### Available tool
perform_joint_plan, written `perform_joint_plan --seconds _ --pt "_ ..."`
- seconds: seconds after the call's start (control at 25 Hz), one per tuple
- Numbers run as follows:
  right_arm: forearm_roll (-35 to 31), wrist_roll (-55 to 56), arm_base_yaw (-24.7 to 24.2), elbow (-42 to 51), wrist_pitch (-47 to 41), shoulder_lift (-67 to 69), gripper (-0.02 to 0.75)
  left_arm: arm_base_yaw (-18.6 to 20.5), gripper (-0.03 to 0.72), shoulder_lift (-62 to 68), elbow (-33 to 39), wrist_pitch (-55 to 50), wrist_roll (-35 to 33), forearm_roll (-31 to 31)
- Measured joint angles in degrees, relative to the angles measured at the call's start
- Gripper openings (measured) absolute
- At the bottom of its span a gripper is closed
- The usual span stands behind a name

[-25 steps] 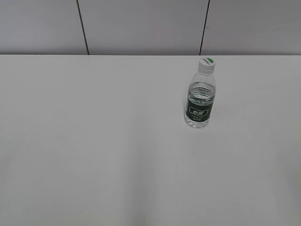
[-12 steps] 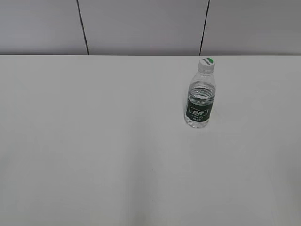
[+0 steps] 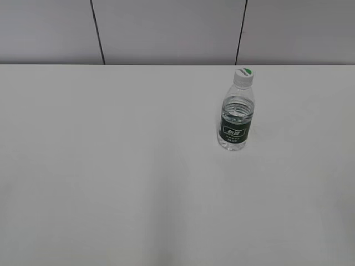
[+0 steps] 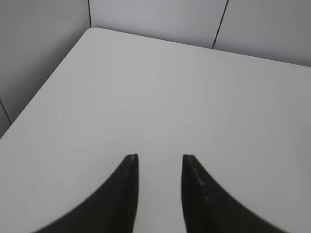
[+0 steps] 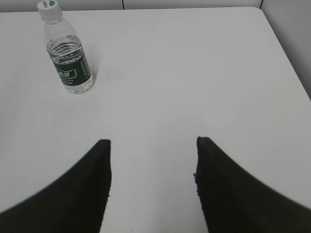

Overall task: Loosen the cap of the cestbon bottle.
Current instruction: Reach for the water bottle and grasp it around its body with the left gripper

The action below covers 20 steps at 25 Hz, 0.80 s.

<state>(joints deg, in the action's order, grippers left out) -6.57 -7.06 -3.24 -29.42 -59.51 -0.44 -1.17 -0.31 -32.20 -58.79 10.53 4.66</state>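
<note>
The cestbon bottle (image 3: 237, 119) stands upright on the white table, right of the middle and toward the back, clear with a dark green label. Its white cap (image 3: 243, 75) with a green mark sits on its neck. The bottle also shows in the right wrist view (image 5: 68, 60) at the upper left, with the cap (image 5: 49, 8) on top. My right gripper (image 5: 153, 141) is open and empty, well short of the bottle and to its right. My left gripper (image 4: 159, 156) is open and empty over bare table. Neither gripper shows in the exterior view.
The white table (image 3: 111, 166) ends at a grey panelled wall (image 3: 166, 30) behind. Its far left corner and left edge (image 4: 53, 80) show in the left wrist view. Its right edge (image 5: 286, 53) shows in the right wrist view.
</note>
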Motion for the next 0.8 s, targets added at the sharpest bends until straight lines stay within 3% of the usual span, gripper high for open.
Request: perform_joint_plan --seconds 0.36,0.68,0.8 --pt "0.00 0.00 0.00 0.00 0.00 0.00 0.430 0.00 0.249 0.00 0.00 0.00 0.00 -0.27" --pt "0.02 0.00 0.00 0.00 0.00 0.00 0.430 0.00 0.454 5.97 -2.10 6.80 -3.55 -3.99" --pt "0.02 0.00 0.00 0.00 0.00 0.00 0.430 0.00 0.480 9.96 -2.64 10.92 -5.02 -5.43"
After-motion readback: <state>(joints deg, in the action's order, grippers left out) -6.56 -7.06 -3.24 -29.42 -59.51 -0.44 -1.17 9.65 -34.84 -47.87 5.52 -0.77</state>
